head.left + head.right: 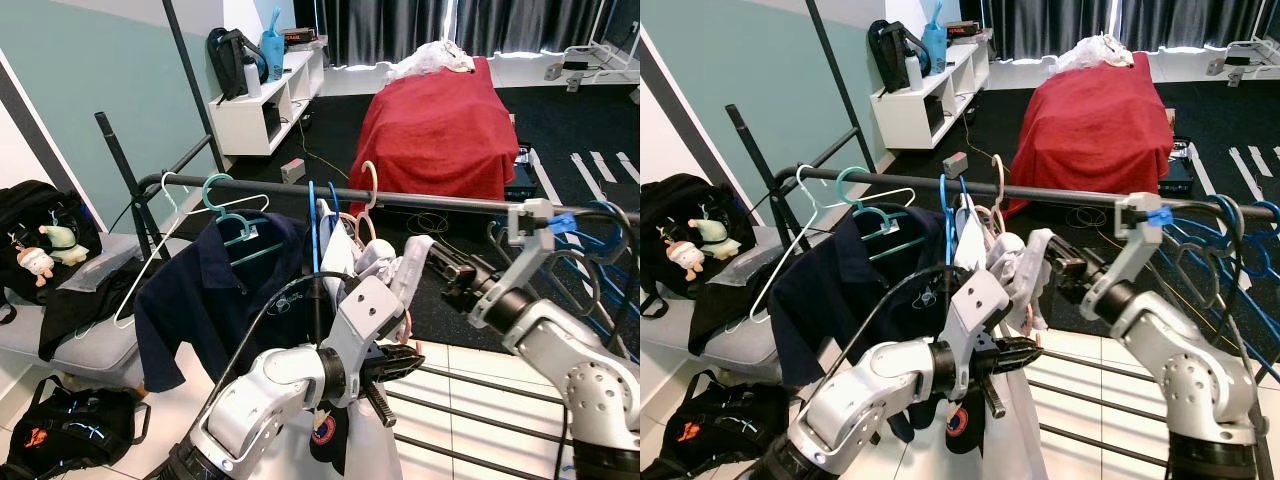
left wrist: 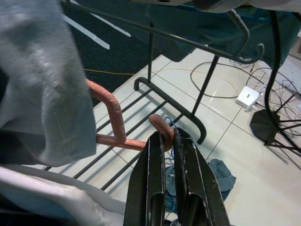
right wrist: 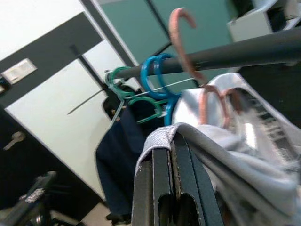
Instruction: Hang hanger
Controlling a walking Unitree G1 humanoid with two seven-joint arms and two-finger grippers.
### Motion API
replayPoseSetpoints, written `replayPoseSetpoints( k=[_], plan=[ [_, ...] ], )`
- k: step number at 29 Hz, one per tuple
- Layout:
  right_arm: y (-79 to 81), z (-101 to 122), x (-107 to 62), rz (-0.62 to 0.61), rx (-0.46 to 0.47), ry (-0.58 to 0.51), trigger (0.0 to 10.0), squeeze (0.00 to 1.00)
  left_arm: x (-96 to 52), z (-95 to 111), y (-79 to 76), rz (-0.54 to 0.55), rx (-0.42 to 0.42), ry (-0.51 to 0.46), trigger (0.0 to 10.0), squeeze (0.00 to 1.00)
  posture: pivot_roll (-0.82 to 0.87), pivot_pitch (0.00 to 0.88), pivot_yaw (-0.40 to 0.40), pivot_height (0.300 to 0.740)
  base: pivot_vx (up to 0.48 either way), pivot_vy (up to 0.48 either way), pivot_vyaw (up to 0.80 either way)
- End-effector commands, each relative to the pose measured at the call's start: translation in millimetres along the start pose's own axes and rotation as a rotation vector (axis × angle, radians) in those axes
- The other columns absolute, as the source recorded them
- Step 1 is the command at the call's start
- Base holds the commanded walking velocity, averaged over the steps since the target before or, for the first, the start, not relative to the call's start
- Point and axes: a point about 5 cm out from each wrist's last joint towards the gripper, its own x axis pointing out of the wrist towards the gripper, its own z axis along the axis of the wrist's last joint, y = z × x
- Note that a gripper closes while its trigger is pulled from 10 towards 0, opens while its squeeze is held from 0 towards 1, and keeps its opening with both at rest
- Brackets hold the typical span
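Note:
A pink hanger [image 1: 368, 185] hooks over the dark rack rail [image 1: 450, 200], its hook [image 3: 181, 28] curling above the bar. A pale grey garment [image 1: 385, 265] drapes from it. Below the rail, my left gripper [image 1: 405, 355] is shut on the hanger's lower curved end [image 2: 162, 134], its fingers [image 2: 188, 179] pinched together. My right gripper [image 1: 425, 255] reaches in from the right just under the rail and is shut on the grey garment [image 3: 235, 160] at the hanger's shoulder, with cloth folded over its fingertips [image 3: 162, 155].
Teal hangers [image 1: 235, 215] with a navy shirt [image 1: 210, 290], a blue hanger [image 1: 312, 230] and a white hanger [image 1: 150, 270] hang to the left. More blue hangers [image 1: 600, 235] crowd the rail's right end. The rack's floor bars [image 1: 480, 410] lie below; a red-covered bed [image 1: 435, 130] stands behind.

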Motion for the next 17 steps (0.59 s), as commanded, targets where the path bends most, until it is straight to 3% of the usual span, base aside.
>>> replayPoseSetpoints(
  k=[1, 2, 3, 6, 8, 10, 11, 12, 13, 14, 15, 17],
  plan=[
    [18.6, -4.6, 1.4, 0.117, -0.003, 0.032, 0.0, 0.00, 2.2, 2.7, -0.2, 0.004, 0.024, -0.018, 0.0, 0.00, -0.17, 0.000, 0.096, 0.710, 0.000, 0.000, 0.00],
    [18.6, -4.6, 1.4, 0.117, -0.003, 0.032, 0.0, 0.00, 2.2, 2.7, -0.2, 0.004, 0.024, -0.018, 0.0, 0.00, -0.17, 0.000, 0.096, 0.710, 0.000, 0.000, 0.00],
    [35.3, -13.3, -4.5, 0.246, -0.007, 0.076, 0.0, 0.00, 3.9, 3.8, 0.4, 0.010, 0.023, -0.027, 0.0, 0.00, -0.18, 0.000, 0.098, 0.710, 0.000, 0.000, 0.00],
    [45.8, -19.9, -11.5, 0.325, -0.013, 0.113, 0.0, 0.00, 5.2, 5.3, 1.4, 0.017, 0.023, -0.036, 0.0, 0.00, -0.18, 0.000, 0.099, 0.710, 0.000, 0.000, 0.00],
    [48.3, -23.0, -15.1, 0.342, -0.018, 0.134, 0.0, 0.00, 5.6, 6.0, 1.9, 0.019, 0.022, -0.040, 0.0, 0.00, -0.18, 0.000, 0.101, 0.710, 0.000, 0.000, 0.00],
    [49.9, -30.7, -27.5, 0.346, -0.059, 0.221, 0.0, 0.00, 6.0, 7.1, 2.8, 0.024, 0.023, -0.045, 0.0, 0.00, -0.18, 0.000, 0.102, 0.710, 0.000, 0.000, 0.00],
    [48.4, -34.2, -36.0, 0.331, -0.087, 0.277, 0.0, 0.00, 5.3, 7.2, 3.8, 0.028, 0.026, -0.044, 3.1, 0.00, -0.18, 0.000, 0.102, 0.710, 0.000, 0.000, 0.00],
    [48.4, -34.2, -36.0, 0.331, -0.087, 0.277, 0.0, 0.00, 5.3, 7.2, 3.8, 0.028, 0.026, -0.044, 3.1, 0.00, -0.18, 0.000, 0.102, 0.710, 0.000, 0.000, 0.00],
    [44.5, -37.3, -44.2, 0.297, -0.121, 0.335, 0.0, 0.00, 3.6, 6.7, 5.4, 0.036, 0.028, -0.040, 8.2, 0.00, -0.19, 0.000, 0.102, 0.710, 0.000, 0.000, 0.00],
    [39.5, -39.2, -51.6, 0.259, -0.142, 0.376, 0.0, 0.00, 1.1, 5.7, 8.1, 0.048, 0.029, -0.035, 10.0, 0.17, -0.19, 0.000, 0.102, 0.710, 0.000, 0.000, 0.00],
    [34.2, -40.2, -57.9, 0.221, -0.153, 0.404, 0.0, 0.00, -2.5, 4.2, 11.8, 0.062, 0.023, -0.030, 10.0, 1.00, -0.19, 0.000, 0.103, 0.710, 0.000, 0.000, 0.00],
    [34.2, -40.2, -57.9, 0.221, -0.153, 0.404, 0.0, 0.00, -2.5, 4.2, 11.8, 0.062, 0.023, -0.030, 10.0, 1.00, -0.19, 0.000, 0.103, 0.710, 0.000, 0.000, 0.00]
  ],
)
